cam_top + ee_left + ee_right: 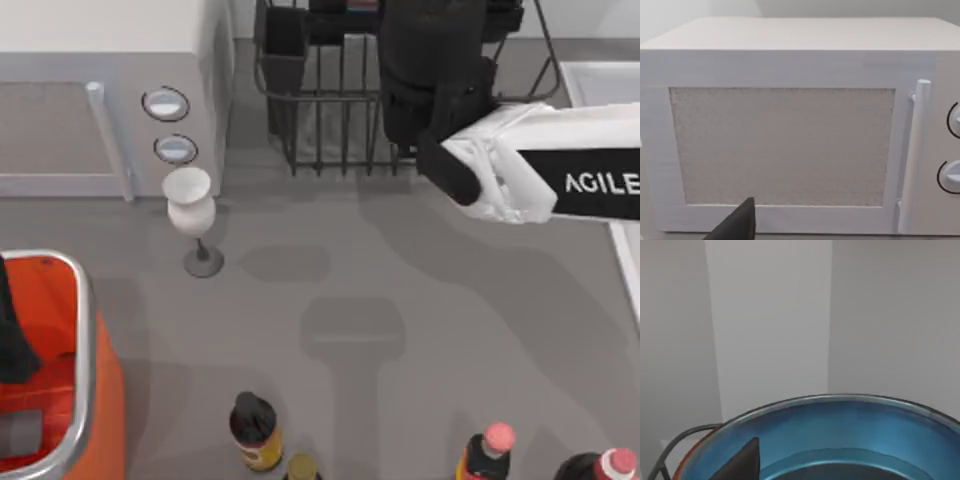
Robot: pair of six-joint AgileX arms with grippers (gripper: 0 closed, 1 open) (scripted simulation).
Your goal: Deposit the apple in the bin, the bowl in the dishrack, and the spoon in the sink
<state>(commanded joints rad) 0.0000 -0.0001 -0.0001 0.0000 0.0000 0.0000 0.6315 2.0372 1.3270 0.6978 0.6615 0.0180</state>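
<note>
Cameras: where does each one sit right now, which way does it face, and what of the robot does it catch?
Top view: above the table, looking down; the right arm reaches over the dishrack, and a dark piece of the left arm hangs over the bin.
Left wrist view: faces the microwave front; a dark fingertip shows.
Right wrist view: looks across the bowl toward a wall; a dark fingertip shows.
Shared: the microwave appears in the top and left wrist views.

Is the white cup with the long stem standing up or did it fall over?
Standing up. The white goblet rests on its round base beside the microwave.
</note>
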